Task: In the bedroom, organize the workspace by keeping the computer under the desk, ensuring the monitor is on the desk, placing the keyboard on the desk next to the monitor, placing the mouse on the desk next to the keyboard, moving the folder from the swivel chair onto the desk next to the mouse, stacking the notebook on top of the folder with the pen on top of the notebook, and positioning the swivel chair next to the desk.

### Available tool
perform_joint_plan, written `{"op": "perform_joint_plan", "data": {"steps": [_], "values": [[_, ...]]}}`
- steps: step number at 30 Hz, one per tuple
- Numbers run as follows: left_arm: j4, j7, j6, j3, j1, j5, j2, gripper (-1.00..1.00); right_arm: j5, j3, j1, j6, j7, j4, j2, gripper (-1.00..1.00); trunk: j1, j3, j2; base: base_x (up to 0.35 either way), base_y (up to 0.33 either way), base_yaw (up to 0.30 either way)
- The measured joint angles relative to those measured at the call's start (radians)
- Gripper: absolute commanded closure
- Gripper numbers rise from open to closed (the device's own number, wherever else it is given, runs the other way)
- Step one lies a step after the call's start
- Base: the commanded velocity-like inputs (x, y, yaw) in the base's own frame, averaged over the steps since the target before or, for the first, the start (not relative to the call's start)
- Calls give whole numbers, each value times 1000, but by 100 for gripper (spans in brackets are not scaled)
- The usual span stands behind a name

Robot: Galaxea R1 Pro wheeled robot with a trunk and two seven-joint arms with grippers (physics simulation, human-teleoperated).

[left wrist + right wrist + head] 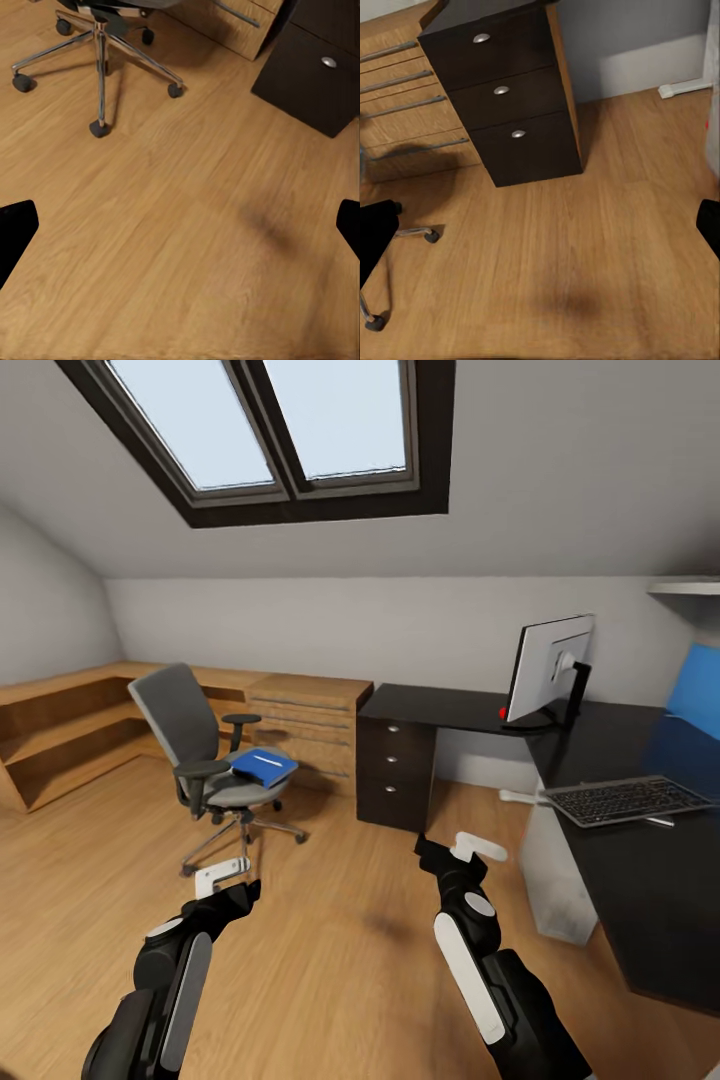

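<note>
Both grippers, left (222,877) and right (478,849), hang empty over the floor; the folder (263,766) lies on the swivel chair (205,755), left of the desk (640,860). Wrist views show jaws apart; we should roll closer before reaching

Skylight (290,425) (sloped ceiling) above wood floor (340,960).

Blue folder (264,767) on swivel chair (200,745)
</note>
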Motion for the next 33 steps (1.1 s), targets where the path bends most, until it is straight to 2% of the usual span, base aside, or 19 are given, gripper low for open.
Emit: {"op": "perform_joint_plan", "data": {"steps": [14, 33], "values": [[1, 0, 0, 0, 1, 0, 0, -100, 1, 1, 0, -4, 1, 4, 0, -100, -54, 48, 98, -329, 2, -288], [1, 0, 0, -2, 1, 0, -1, -100, 0, 2, 0, -5, -1, 5, 1, -100, -54, 49, 98, -32, 0, -35]]}}
